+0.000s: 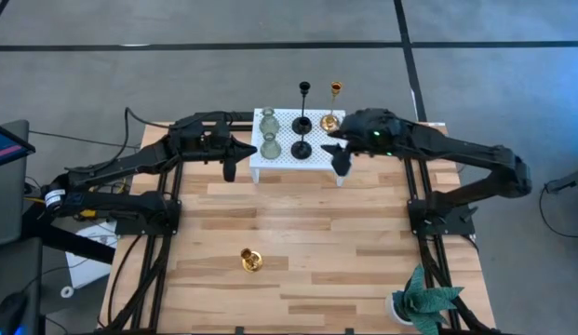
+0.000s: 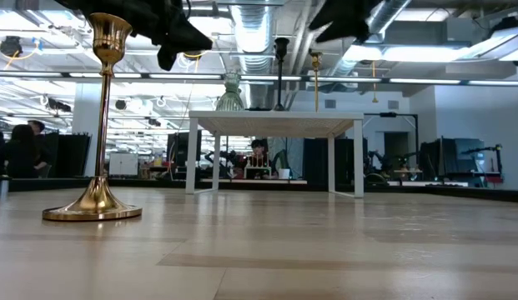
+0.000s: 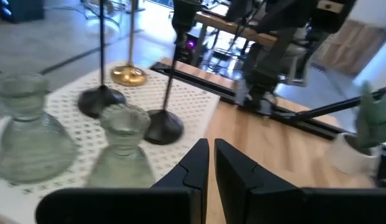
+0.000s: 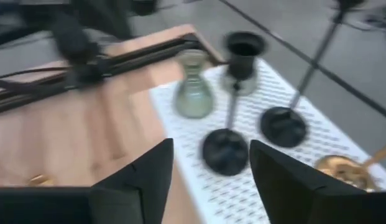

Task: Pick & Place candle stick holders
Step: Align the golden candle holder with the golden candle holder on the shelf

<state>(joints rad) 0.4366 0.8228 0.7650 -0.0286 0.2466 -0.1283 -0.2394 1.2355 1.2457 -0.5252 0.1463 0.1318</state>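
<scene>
Right wrist view: motion blur softens the whole scene. The gold holder on the white stand is cut by the picture's edge, its stem mostly out of view; the second gold holder on the tabletop shows only as a sliver.

Left wrist view: the nearer green glass holder is partly hidden behind the left gripper; the plant is blurred and cropped.

Low view: both arms are cut off at the top edge; the people in the background are too small to make out.
</scene>
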